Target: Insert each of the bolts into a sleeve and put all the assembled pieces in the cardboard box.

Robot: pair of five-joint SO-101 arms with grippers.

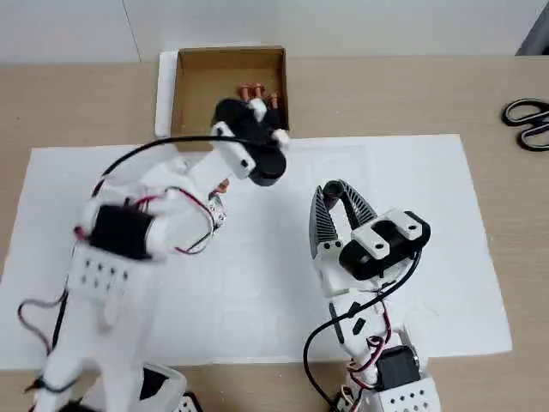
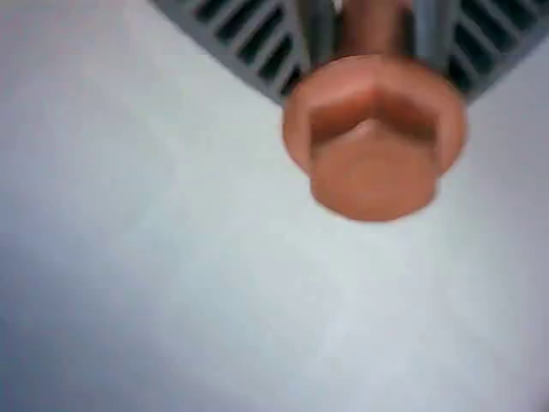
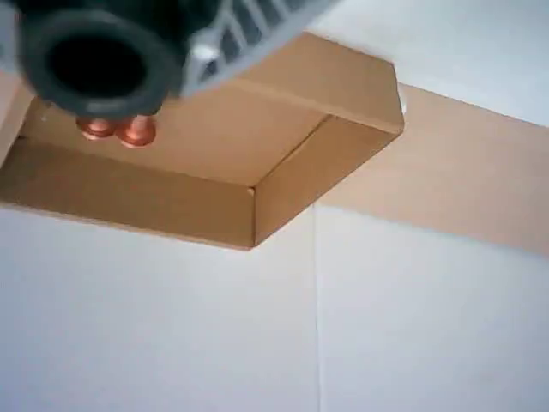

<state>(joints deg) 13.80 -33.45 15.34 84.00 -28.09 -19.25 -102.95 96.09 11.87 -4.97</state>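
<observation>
Two arms side by side at a tan, wood-grained worktop, with a plain pale wall beyond its far edge. Large white paper sheet spread flat over the middle of the worktop, both arms above it; bare wood exposed along the far side and at both ends. Cardboard box seated open-topped on the bare wood at the sheet's far edge, with a white flap folded out on one side. Several copper-headed pieces grouped inside the box, at the corner nearest the left arm's wrist. Left hand clenched on a copper bolt, ribbed grey fingers on either side of the shank, hexagonal head toward the wrist camera, white sheet underneath, near the box. Right hand over the centre of the sheet, apart from the box, fingertips closed on a black sleeve, open bore toward the wrist camera. Black-handled scissors flat on the bare wood off the sheet, on the right arm's side, well apart from both hands.
</observation>
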